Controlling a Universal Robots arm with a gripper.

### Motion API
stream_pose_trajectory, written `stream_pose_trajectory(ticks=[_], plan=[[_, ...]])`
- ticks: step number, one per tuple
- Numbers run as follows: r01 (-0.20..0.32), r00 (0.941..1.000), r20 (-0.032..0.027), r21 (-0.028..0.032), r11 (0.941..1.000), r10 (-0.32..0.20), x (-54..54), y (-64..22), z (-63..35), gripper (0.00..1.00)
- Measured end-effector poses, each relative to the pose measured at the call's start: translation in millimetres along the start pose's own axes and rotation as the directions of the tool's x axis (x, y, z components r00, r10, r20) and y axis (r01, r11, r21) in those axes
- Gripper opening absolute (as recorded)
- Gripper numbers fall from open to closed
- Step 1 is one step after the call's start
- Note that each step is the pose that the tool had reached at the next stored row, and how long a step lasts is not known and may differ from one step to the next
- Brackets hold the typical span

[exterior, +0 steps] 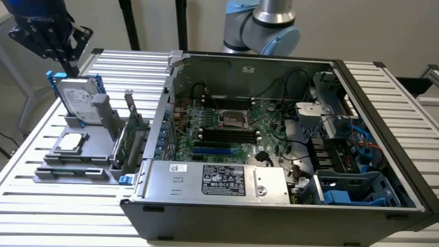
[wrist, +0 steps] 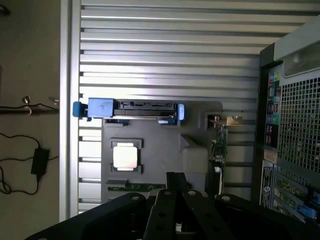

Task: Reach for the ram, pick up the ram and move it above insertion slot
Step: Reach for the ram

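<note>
Reach stage, apparently: gripper [exterior: 70, 69] fingers pressed together, empty, well short of the ram [wrist: 136, 187]. Parting needed before any grasp.

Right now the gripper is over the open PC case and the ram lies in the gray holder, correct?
No: the gripper hangs above the gray holder, outside the PC case, per the exterior view. The ram does lie in the holder.

Ram [exterior: 74, 172] [wrist: 136, 187]: long thin green stick, on its long edge in groove of gray holder [exterior: 96, 154], right by sq silver chip [exterior: 72, 143]. Insertion slot [exterior: 230, 135]: long, black, on green board [exterior: 264, 110], far from ram
</note>
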State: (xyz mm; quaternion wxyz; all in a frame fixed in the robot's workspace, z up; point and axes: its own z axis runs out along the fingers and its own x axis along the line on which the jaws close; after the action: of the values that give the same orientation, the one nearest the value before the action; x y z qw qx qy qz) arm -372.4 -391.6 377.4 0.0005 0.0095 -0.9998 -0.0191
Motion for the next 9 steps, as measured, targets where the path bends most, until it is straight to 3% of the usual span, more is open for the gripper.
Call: stream_pose_trajectory(ticks=[9], plan=[[0.0, 1.0, 0.0002, 0.0, 1.0, 0.0, 6.9, -36.6, 0.2, 0.11]])
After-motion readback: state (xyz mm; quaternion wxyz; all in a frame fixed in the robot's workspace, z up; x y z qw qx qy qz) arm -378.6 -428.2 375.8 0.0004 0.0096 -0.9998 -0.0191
